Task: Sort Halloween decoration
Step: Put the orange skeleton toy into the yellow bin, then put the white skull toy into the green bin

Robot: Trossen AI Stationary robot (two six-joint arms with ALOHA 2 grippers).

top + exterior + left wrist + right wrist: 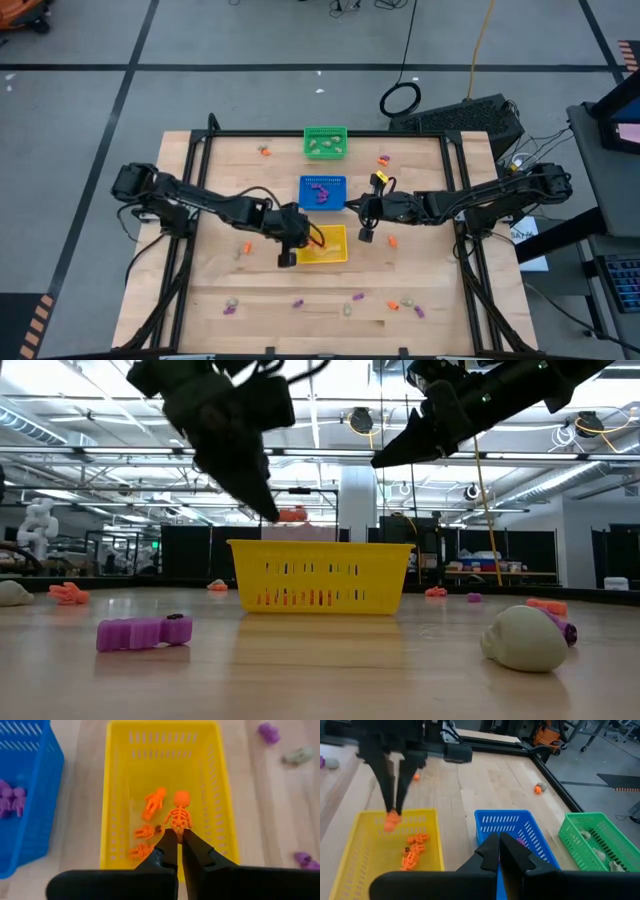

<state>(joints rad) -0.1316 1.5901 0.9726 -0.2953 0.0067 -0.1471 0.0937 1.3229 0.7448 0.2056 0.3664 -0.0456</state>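
Orange skeleton [179, 814] apparently pinched at left jaws' tips, above yellow basket [118, 795].

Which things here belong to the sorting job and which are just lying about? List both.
Job: orange skeleton held by the left gripper over the yellow basket; blue basket; green basket; loose trinkets on the table; right gripper, shut, empty.
Lying about: cable loop; black case.

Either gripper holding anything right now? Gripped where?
The left gripper pinches an orange skeleton by its lower end, head pointing away, above the yellow basket. The right gripper is shut and empty.
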